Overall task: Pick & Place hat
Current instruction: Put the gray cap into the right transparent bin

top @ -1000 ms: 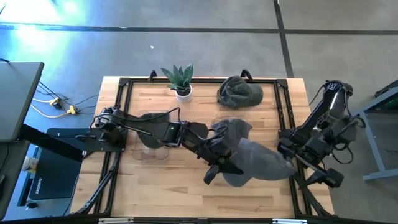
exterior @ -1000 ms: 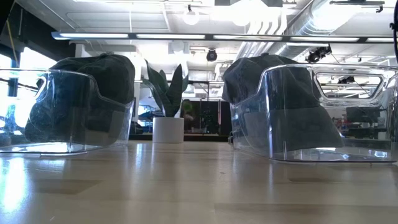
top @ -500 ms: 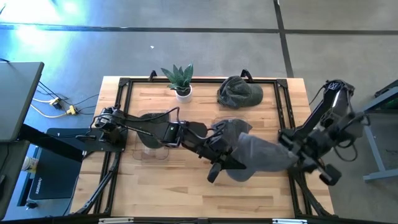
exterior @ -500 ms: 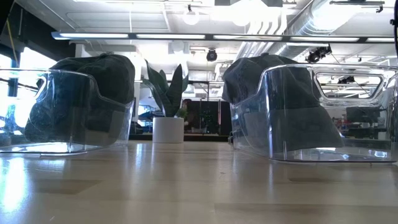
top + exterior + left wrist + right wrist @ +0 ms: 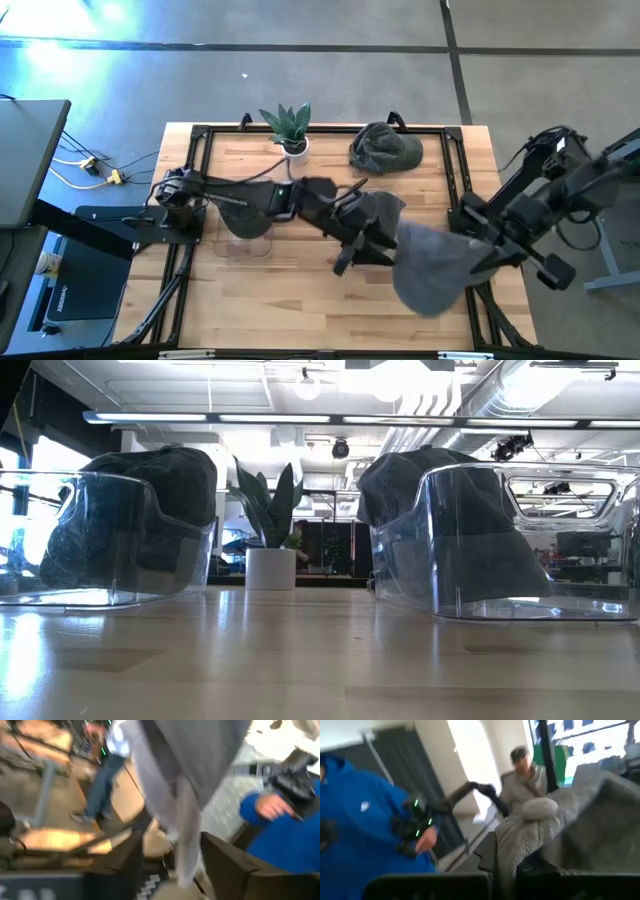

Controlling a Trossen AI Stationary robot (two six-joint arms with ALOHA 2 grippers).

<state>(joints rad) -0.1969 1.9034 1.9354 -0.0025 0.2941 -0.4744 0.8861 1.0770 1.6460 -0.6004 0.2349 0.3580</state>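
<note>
A light grey hat [image 5: 432, 270] hangs over the table's right part, by my right gripper [image 5: 472, 255], which is shut on it. My left gripper [image 5: 372, 255] reaches level from the left. It stands open at the hat's left edge. In the left wrist view a strip of the hat [image 5: 186, 845] hangs between its spread fingers; whether it touches them I cannot tell. The right wrist view shows the hat [image 5: 560, 825] bunched in front of the fingers. The low view shows neither gripper. My right gripper pinches a bunched fold of the hat's cloth [image 5: 517, 845] on the hat's right side, coming level from the table's right. The hat is lifted clear of the table and sags slack below and to the left of the fingers.
Two clear bins [image 5: 130, 530] [image 5: 470, 540] stand mid-table, each with a dark hat inside. A dark green hat [image 5: 385, 148] and a potted plant [image 5: 288, 128] sit at the far edge. A black frame [image 5: 455, 170] rims the table. People stand beyond it, one in blue [image 5: 360, 815].
My right gripper has shut on the grey hat and risen with it, drawing it toward the table's right edge. The hat has come away from my left gripper and now hangs lower on the right. My left gripper has swung slightly toward the far edge.
</note>
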